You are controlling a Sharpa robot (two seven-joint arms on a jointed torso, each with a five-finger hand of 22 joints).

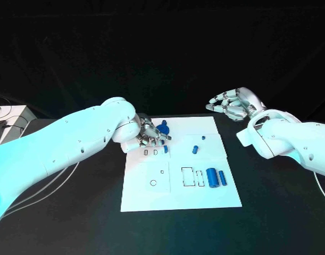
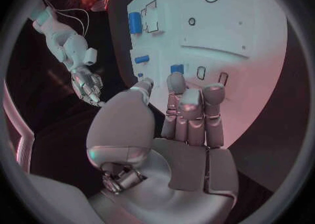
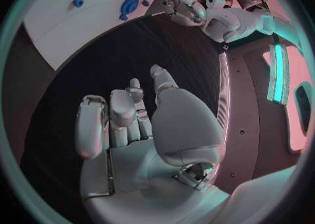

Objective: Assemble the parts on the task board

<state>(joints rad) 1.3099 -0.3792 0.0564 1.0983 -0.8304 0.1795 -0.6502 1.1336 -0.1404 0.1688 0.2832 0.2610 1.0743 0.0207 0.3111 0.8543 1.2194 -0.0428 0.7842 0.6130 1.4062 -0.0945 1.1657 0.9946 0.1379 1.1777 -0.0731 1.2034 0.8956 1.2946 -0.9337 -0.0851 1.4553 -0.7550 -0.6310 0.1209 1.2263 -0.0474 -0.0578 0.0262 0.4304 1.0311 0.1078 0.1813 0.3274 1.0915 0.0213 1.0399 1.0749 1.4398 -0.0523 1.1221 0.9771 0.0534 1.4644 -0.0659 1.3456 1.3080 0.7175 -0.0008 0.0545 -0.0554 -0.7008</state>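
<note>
— Where's the left hand?

— Low over the far left part of the task board, a flat white plate on the matte black bench; its silver fingers lie side by side, curled a little, and I see nothing gripped in them; in its wrist view the fingertips hang just above two small oval slots.

— And the parts?

— Glossy blue plastic; a knobbed piece sits right by the left hand's fingers, a small short piece lies mid-board, and a fat cylinder lies beside a slim bar near the right edge, next to rectangular cut-outs; a round hole shows on the near left.

— The right hand?

— Raised beyond the board's far right corner, well apart from it; fingers loosely fanned and bent, palm smooth metal with grey pads, holding nothing.
</note>
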